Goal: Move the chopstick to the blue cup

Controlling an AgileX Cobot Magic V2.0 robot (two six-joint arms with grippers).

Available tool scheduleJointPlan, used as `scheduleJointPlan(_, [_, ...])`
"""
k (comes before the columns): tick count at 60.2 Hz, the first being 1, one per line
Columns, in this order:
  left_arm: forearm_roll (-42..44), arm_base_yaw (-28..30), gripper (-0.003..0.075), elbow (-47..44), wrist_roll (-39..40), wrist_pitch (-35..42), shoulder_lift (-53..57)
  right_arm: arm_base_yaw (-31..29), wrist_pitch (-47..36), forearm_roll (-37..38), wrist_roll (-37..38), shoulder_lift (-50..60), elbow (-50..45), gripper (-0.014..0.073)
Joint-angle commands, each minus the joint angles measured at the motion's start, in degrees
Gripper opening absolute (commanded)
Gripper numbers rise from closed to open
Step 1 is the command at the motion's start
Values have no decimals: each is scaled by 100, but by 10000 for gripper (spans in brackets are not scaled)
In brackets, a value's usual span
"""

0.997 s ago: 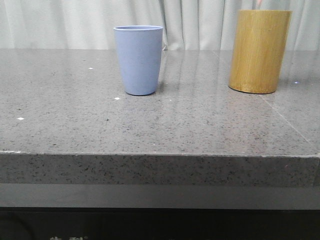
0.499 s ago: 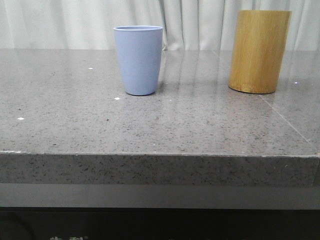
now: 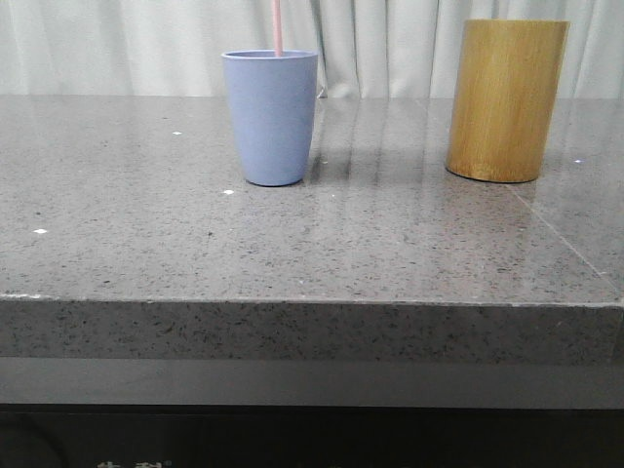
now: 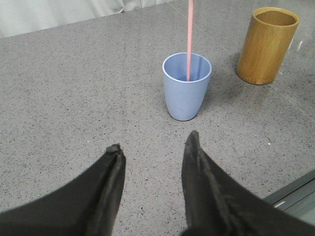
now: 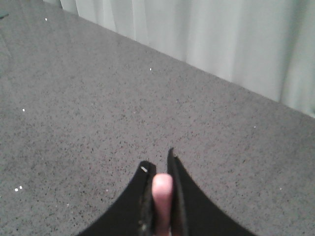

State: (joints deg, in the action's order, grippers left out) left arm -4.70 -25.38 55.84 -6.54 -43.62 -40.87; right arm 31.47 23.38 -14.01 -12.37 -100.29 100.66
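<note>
The blue cup stands on the grey stone counter, left of centre; it also shows in the left wrist view. A thin pale pink chopstick hangs upright with its lower end inside the cup, seen too in the left wrist view. My right gripper is shut on the chopstick's top end; it is above the front view's frame. My left gripper is open and empty, hovering over the counter on the near side of the cup.
A taller tan bamboo cylinder stands to the right of the cup, open-topped in the left wrist view. The counter's front edge runs across the front view. White curtains hang behind.
A pink chopstick has come down from above into the blue cup; half a second ago none was there. A second ago a faint tip showed above the bamboo cylinder.
</note>
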Motion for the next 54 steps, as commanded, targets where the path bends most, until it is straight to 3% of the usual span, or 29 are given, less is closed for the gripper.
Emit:
scheduleJointPlan(1, [-23, 7, 274, 152, 43, 486, 2, -3, -314, 18, -65, 193, 186, -19])
scheduleJointPlan(6, [-23, 7, 274, 152, 43, 486, 2, -3, -259, 18, -65, 152, 186, 113])
scheduleJointPlan(13, [-23, 7, 274, 152, 43, 486, 2, -3, -201, 18, -65, 152, 186, 362])
scheduleJointPlan(18, [-23, 7, 274, 152, 43, 534, 2, -3, -167, 18, -65, 174, 186, 461])
scheduleJointPlan(30, [-23, 7, 274, 152, 43, 630, 2, -3, 437, 18, -65, 514, 186, 477])
scheduleJointPlan(47, [-23, 7, 274, 152, 43, 591, 2, -390, 2994, 271, 81, 1730, 126, 477])
scheduleJointPlan(54, [-23, 7, 274, 152, 43, 591, 2, -767, 3303, 325, 247, 2331, -358, 477])
